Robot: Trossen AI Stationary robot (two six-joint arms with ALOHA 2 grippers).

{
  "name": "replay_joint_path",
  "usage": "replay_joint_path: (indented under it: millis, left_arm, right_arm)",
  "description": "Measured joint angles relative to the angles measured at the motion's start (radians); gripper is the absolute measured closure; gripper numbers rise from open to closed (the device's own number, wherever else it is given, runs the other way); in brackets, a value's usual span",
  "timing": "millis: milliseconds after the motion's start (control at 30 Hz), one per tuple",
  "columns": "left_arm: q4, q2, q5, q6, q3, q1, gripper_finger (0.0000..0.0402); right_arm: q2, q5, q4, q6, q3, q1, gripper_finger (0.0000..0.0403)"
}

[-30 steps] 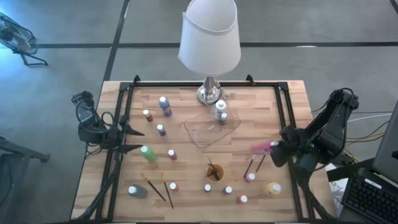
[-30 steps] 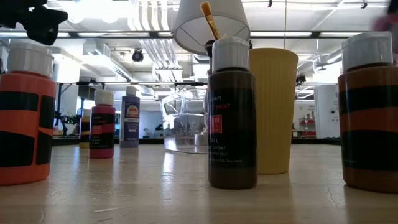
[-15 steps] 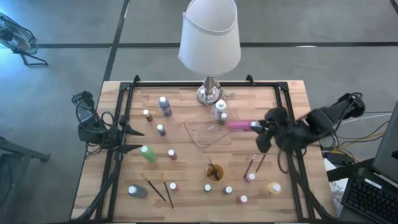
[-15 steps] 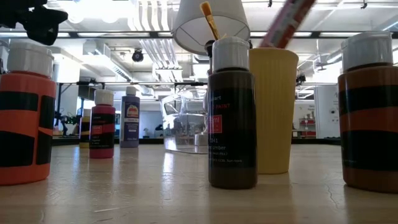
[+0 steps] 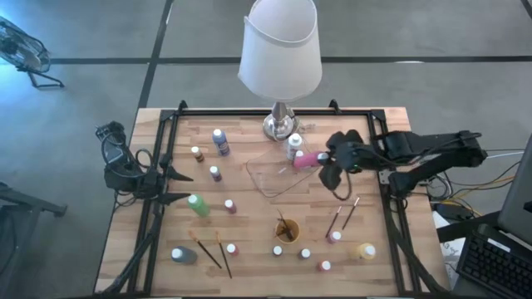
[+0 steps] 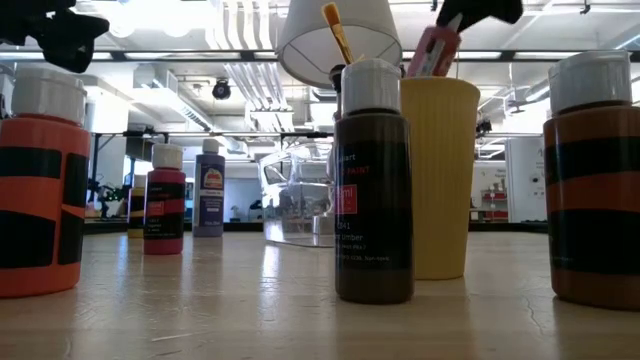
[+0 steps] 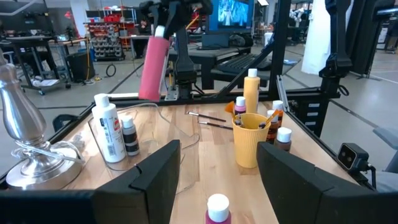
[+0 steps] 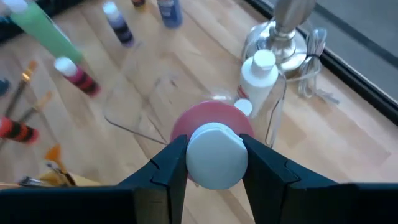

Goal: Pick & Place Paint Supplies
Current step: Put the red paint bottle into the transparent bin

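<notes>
Two bottles stand in your clear tray (image 5: 274, 178), brushes in the yellow cup (image 5: 288, 231); your right gripper (image 5: 326, 162), pinching the pink bottle (image 5: 306, 160), has swung from the table's right edge to over the tray's right rim; your left gripper (image 5: 176, 187) waits spread.

Pink paint bottle (image 5: 307, 160), white cap, held tilted in the air. Green bottle (image 5: 198, 204), purple bottle (image 5: 220, 141) and the other small bottles stand upright. Four brushes (image 5: 214, 252) lie flat.

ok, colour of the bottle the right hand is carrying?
Pink with a white cap. The bottle in the right hand shows best in the left wrist view.
</notes>
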Motion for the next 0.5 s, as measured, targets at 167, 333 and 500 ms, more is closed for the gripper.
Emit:
replay_joint_path:
  millis: [167, 333, 500]
  left_arm:
    - [0.000, 0.000, 0.000, 0.000, 0.000, 0.000, 0.0183]
    - [0.000, 0.000, 0.000, 0.000, 0.000, 0.000, 0.0183]
    - [0.000, 0.000, 0.000, 0.000, 0.000, 0.000, 0.0183]
  right_arm:
    - [0.051, -0.060, 0.000, -0.040, 0.005, -0.056, 0.0288]
    - [0.083, -0.081, 0.001, -0.056, 0.015, -0.097, 0.0285]
    - [0.113, -0.128, 0.000, -0.067, 0.016, -0.134, 0.0285]
